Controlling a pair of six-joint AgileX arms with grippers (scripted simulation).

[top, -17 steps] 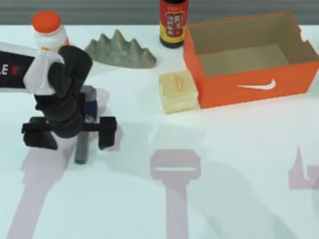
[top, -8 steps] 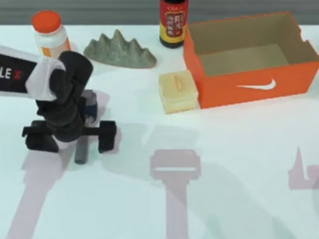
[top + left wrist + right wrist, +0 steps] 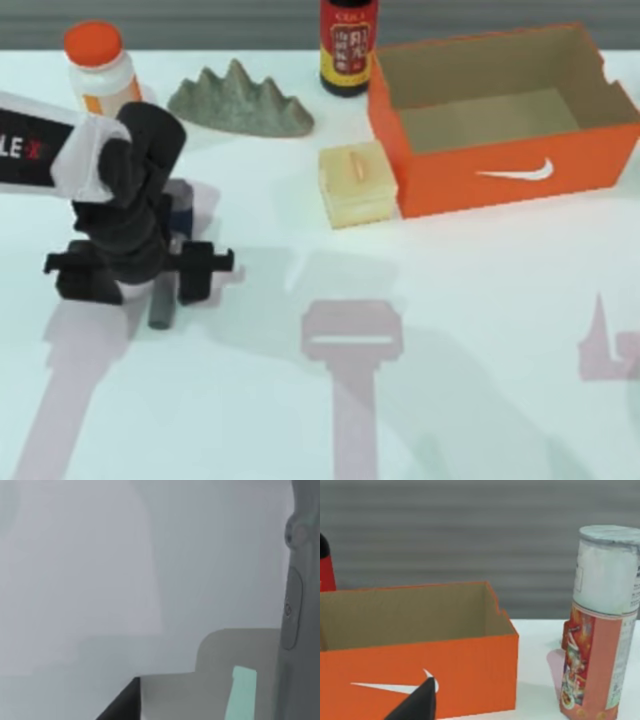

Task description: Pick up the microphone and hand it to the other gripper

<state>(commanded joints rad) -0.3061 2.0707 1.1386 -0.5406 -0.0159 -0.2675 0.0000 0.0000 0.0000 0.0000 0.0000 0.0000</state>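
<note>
White table (image 3: 480,330) under the overhead camera, grey wall strip along the top edge. Your left gripper (image 3: 150,272) is at the left of the top view, pointing down, fingers narrowing onto the microphone (image 3: 162,305). The finger blocks sit just either side of the grey handle and are still closing, with a gap between the left one and the handle, so the mic is not grasped yet. The mic lies on the table under the wrist; its handle end pokes out below the gripper and the dark head (image 3: 181,217) is partly hidden above. The left wrist view shows the handle (image 3: 299,605) close up along the right edge.

The right gripper is out of the top view; only one finger tip (image 3: 415,705) shows in its own wrist view, so you can't tell its opening.

Clutter:
- Upper left: orange-capped white bottle (image 3: 98,62), grey rock-shaped piece (image 3: 240,100).
- Top centre: soy sauce bottle (image 3: 347,45).
- Upper right: orange shoebox (image 3: 500,175), with a cream block (image 3: 356,183) touching its left side.
- Right wrist view: chip can (image 3: 600,625).
</note>
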